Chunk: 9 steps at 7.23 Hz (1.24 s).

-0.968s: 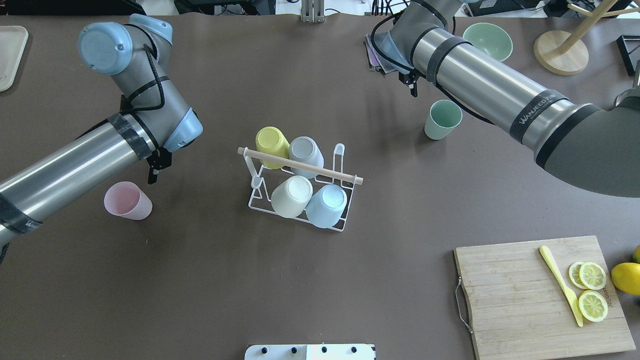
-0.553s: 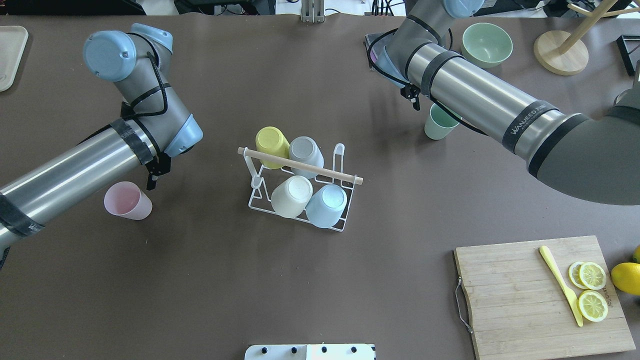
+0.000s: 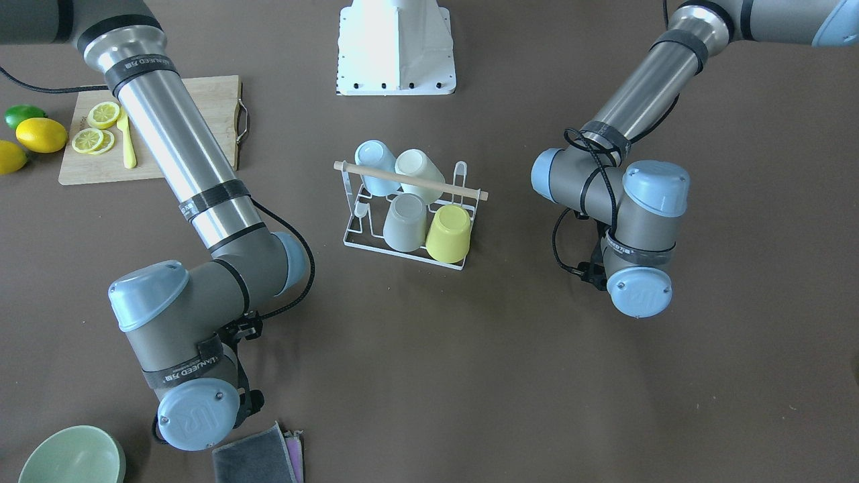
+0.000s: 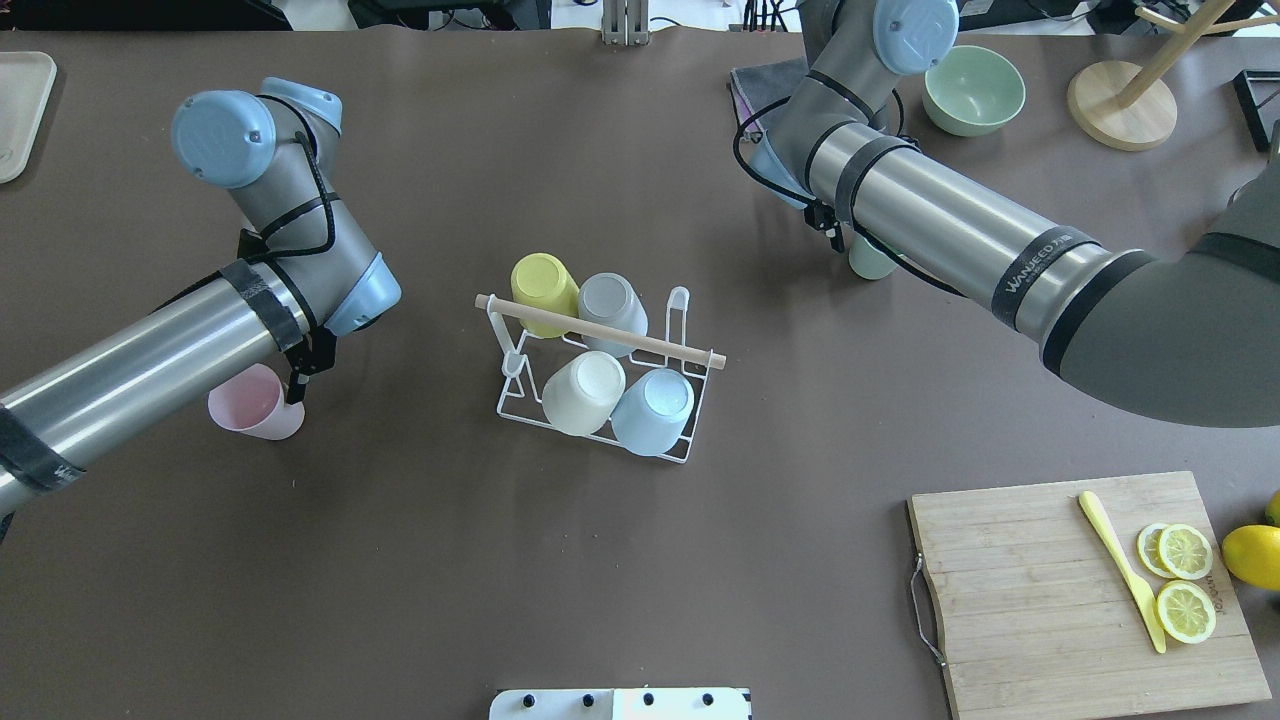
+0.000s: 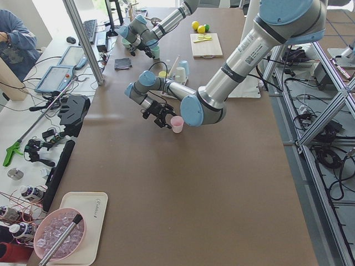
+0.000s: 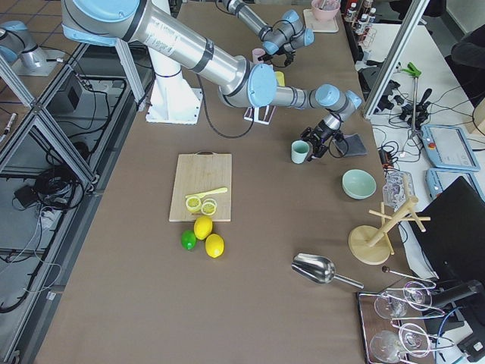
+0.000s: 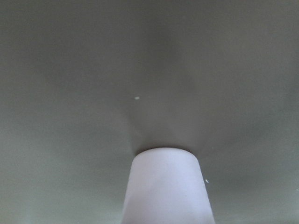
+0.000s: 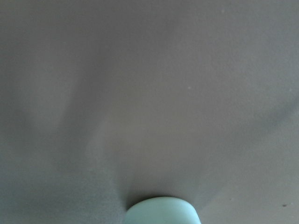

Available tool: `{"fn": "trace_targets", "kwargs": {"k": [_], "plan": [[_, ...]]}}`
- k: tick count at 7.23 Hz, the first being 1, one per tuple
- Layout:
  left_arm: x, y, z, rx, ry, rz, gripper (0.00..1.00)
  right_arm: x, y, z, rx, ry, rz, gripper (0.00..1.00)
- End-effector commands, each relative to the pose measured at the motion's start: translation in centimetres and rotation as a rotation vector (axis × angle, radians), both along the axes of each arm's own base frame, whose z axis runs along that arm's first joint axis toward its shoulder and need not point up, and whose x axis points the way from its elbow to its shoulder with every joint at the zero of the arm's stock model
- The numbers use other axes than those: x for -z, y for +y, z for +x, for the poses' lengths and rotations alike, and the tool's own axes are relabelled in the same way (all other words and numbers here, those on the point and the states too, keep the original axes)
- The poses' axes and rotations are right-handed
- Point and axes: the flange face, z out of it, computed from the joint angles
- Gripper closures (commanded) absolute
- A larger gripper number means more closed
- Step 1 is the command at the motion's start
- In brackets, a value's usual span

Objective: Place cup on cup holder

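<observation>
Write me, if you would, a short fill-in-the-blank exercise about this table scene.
1. The cup holder carries ____ upturned cups.
2. The pink cup stands by the robot's ____ arm.
3. The green cup stands by the robot's ____ arm.
4. The slices on the cutting board are of ____.

Missing words: four; left; right; lemon.
</observation>
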Motion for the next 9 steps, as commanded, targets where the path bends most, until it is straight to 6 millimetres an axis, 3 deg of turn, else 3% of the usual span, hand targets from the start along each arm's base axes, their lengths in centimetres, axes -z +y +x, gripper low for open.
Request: {"fn": "trace_targets", "kwargs": {"k": [1, 2, 3, 5, 6, 8, 9], "plan": [[-0.9, 0.6, -0.2, -0.008, -0.018, -0.021, 0.1, -0.7, 0.6, -0.6, 0.016, 0.005, -0.009, 0.0], [-1.0, 0.7, -0.3, -0.01, -0.031, -0.031, 0.25, -0.7, 0.6, -0.6, 0.016, 0.004, -0.008, 0.0], [-1.0, 0.9, -0.2, -0.014, -0.035, -0.034, 0.31, -0.7, 0.6, -0.6, 0.016, 0.005, -0.009, 0.0], [-1.7, 1.8, 0.5, -0.026, -0.041, -0.042, 0.29, -0.6, 0.6, -0.6, 0.018, 0.003, -0.012, 0.0], [-2.2, 2.1, 0.6, -0.031, -0.046, -0.048, 0.22, -0.6, 0.6, -0.6, 0.019, 0.003, -0.013, 0.0], [-2.5, 2.3, 0.5, -0.031, -0.052, -0.054, 0.22, -1.4, 0.9, -0.7, 0.024, 0.016, -0.027, 0.0], [-2.5, 2.3, 0.4, -0.033, -0.054, -0.056, 0.37, -1.5, 1.1, -0.9, 0.027, 0.019, -0.031, 0.0]]}}
